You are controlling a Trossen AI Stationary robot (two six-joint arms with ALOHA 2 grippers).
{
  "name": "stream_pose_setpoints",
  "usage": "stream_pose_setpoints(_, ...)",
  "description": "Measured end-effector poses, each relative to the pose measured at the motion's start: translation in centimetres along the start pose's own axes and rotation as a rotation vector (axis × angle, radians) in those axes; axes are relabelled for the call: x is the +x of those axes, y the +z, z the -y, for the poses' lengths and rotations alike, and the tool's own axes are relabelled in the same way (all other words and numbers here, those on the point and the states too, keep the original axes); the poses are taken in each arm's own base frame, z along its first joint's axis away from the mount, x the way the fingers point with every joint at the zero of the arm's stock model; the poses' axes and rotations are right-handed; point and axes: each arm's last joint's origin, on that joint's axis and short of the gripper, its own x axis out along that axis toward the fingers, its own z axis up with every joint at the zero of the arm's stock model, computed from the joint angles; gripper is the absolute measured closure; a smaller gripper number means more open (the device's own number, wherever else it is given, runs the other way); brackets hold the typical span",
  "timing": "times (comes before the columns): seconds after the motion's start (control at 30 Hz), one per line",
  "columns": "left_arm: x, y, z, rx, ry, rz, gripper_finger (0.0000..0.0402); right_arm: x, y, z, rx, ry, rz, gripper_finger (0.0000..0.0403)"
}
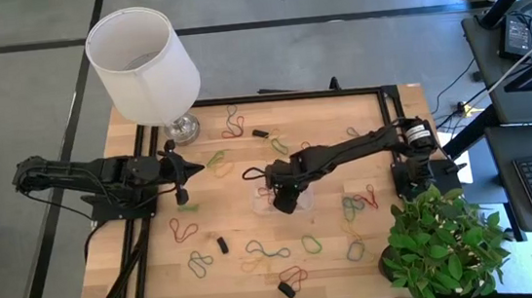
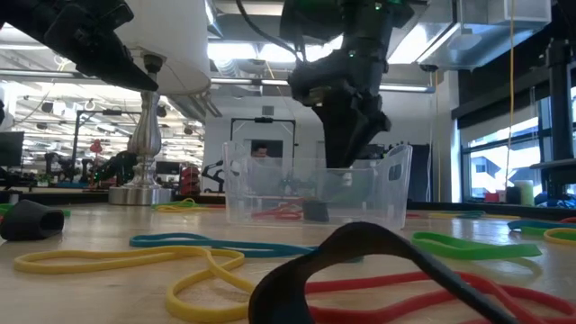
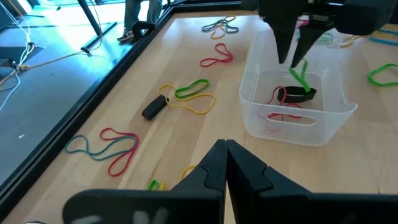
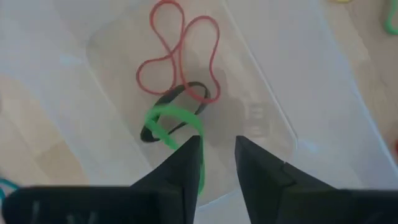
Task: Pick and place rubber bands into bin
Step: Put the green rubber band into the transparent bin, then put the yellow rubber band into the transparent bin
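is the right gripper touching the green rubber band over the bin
Touching. The right wrist view shows the green rubber band running up against one finger of the right gripper, above the bin.
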Motion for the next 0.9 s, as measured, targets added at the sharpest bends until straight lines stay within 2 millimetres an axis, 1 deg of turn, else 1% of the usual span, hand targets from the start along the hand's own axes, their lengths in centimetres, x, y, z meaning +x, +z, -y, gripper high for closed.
stream_pose_setpoints(0.07,0.0,0.0,0.0,0.004,0.0,-0.003,0.0398,-0.1,0.1,-0.1,-0.045,0.03,0.001,0.0307)
stream_pose_setpoints(0.13,0.1,0.0,0.0,0.025,0.0,-0.007,0.0399,-0.3,0.0,0.0,0.011,-0.018,0.005,0.0312)
stream_pose_setpoints(0.23,0.2,-0.1,0.1,0.033,0.001,-0.014,0.04,-0.3,0.1,0.0,-0.018,0.011,0.001,0.0316)
stream_pose_setpoints(0.3,0.3,-0.1,0.1,0.037,0.001,-0.019,0.0399,-0.3,0.2,0.1,0.011,-0.01,0.015,0.0319)
stream_pose_setpoints(0.4,0.4,-0.1,0.2,0.038,0.002,-0.025,0.0396,-0.3,0.2,0.1,0.004,-0.018,0.017,0.032)
stream_pose_setpoints(0.47,0.4,-0.1,0.2,0.039,0.002,-0.027,0.0396,-0.3,0.1,0.3,0.047,-0.039,0.01,0.032)
stream_pose_setpoints(0.57,0.5,-0.1,0.2,0.04,0.002,-0.031,0.0398,-0.3,0.3,0.2,0.012,-0.007,0.016,0.032)
stream_pose_setpoints(0.67,0.5,-0.1,0.2,0.038,0.002,-0.031,0.04,-0.3,0.4,0.1,0.021,0.002,0.025,0.032)
stream_pose_setpoints(0.8,0.5,-0.1,0.2,0.011,0.002,-0.031,0.0398,-0.6,0.5,0.0,0.015,0.009,0.032,0.032)
stream_pose_setpoints(0.9,0.5,-0.1,0.2,0.008,0.002,-0.031,0.0396,-1.4,0.8,-0.2,-0.014,0.033,0.038,0.032)
